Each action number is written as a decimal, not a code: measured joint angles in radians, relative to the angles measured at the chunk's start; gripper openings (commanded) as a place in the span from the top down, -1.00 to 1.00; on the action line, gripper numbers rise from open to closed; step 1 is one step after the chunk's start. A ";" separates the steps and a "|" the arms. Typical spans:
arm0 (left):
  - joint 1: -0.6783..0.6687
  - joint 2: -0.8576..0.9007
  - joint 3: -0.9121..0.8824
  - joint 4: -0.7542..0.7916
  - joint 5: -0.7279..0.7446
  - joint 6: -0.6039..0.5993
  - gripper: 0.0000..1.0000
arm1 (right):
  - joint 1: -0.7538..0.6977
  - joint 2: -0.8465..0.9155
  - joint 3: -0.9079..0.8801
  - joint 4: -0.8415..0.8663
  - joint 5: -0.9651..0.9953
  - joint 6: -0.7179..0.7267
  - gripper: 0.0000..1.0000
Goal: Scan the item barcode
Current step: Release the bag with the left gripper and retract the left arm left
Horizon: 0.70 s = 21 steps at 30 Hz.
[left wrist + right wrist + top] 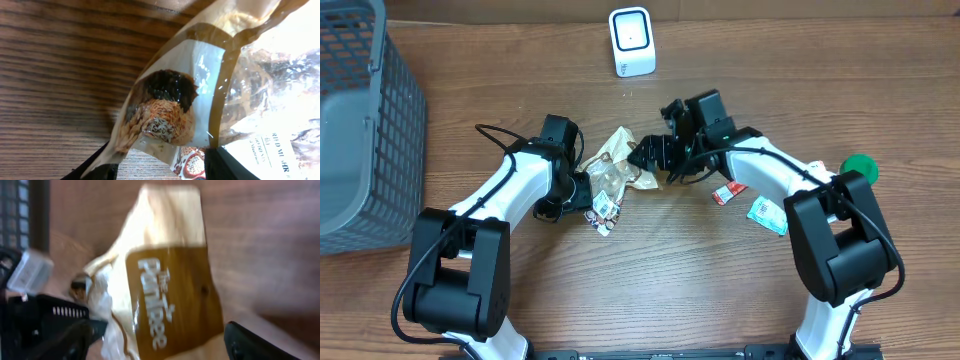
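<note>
The snack bag (pixel 615 168) sits at the middle of the wooden surface (pixel 650 295). It is a crumpled pouch of glossy film, part clear and part tan and brown, creased so that it catches the light. Its long axis runs roughly from 12 o'clock to 6 o'clock, leaning a little toward 1 and 7. The tan end points to 12 and a white printed end points to 6. Up close, one face shows a picture of mixed grains and a brown panel with pale lettering; I cannot make out a barcode. At the bag's 8 o'clock side the left gripper (pixel 586 190) has its jaws part open around the film, not pinching the pouch between them. At its 3 o'clock side the right gripper (pixel 648 156) has its jaws spread wide, with the bag's edge just in front of them and not squeezed. At 12 o'clock from the bag, well apart, stands a small white boxy scanner (pixel 632 42) with rounded corners. Far out at 9 o'clock is a grey plastic mesh basket (pixel 380 130). Toward 3 to 4 o'clock lie a small red packet (pixel 727 194), a teal packet (pixel 767 213) and a round green disc (pixel 858 166).
</note>
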 measured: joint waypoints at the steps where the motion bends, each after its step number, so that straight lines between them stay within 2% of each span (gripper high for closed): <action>1: 0.000 0.000 0.000 0.000 0.000 0.003 0.08 | 0.000 0.000 0.000 0.020 0.002 0.000 -0.85; 5: 0.000 0.000 0.000 0.000 0.000 0.013 0.07 | 0.001 0.000 0.005 0.074 0.014 -0.002 -0.94; 14: 0.000 0.000 0.000 0.000 0.000 0.018 0.07 | 0.035 0.021 0.009 0.090 0.101 -0.006 -0.96; 18: 0.000 0.000 0.000 0.000 0.000 0.018 0.07 | 0.061 0.070 0.011 0.101 0.106 -0.020 -0.89; 21: 0.000 0.000 0.000 -0.001 -0.001 0.018 0.07 | 0.075 0.074 0.019 0.085 0.111 -0.027 -0.68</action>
